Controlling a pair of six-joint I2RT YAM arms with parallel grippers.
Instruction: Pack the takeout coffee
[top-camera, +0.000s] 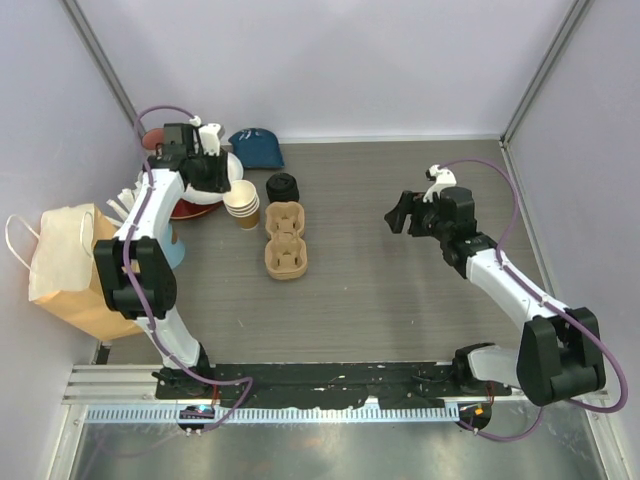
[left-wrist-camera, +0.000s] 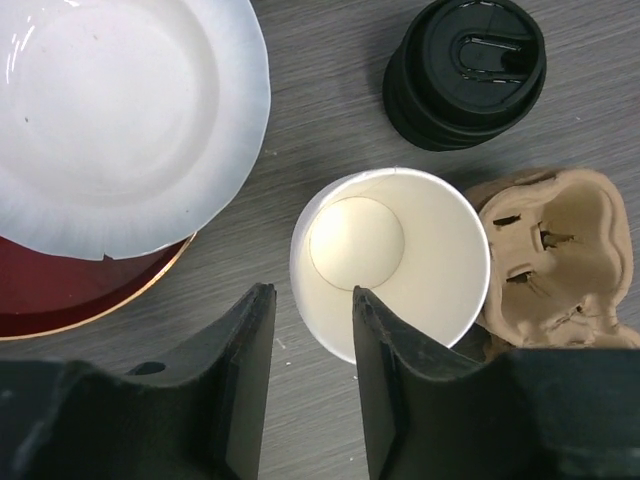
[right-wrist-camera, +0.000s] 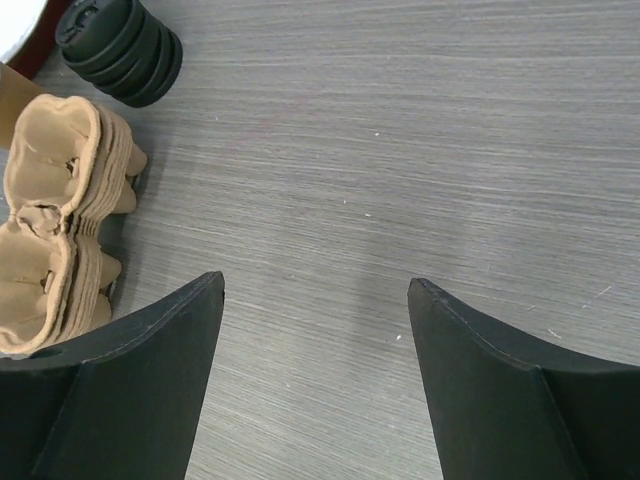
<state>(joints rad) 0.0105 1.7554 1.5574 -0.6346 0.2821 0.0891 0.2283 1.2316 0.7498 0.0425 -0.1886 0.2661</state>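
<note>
No lidded takeout coffee is in view. A lidless tan paper cup, cream inside, tops a short stack of cups next to a stack of black lids and a brown cardboard cup carrier. My left gripper hovers over the cup's near-left rim. Its jaws are partly apart, one fingertip over the cup's inside and the other over the table, holding nothing. My right gripper stands wide open over bare table, right of the carrier and lids.
A white paper plate lies on a dark red plate left of the cups. A brown paper bag stands at the left edge, and a dark blue object lies at the back. Walls close in the table.
</note>
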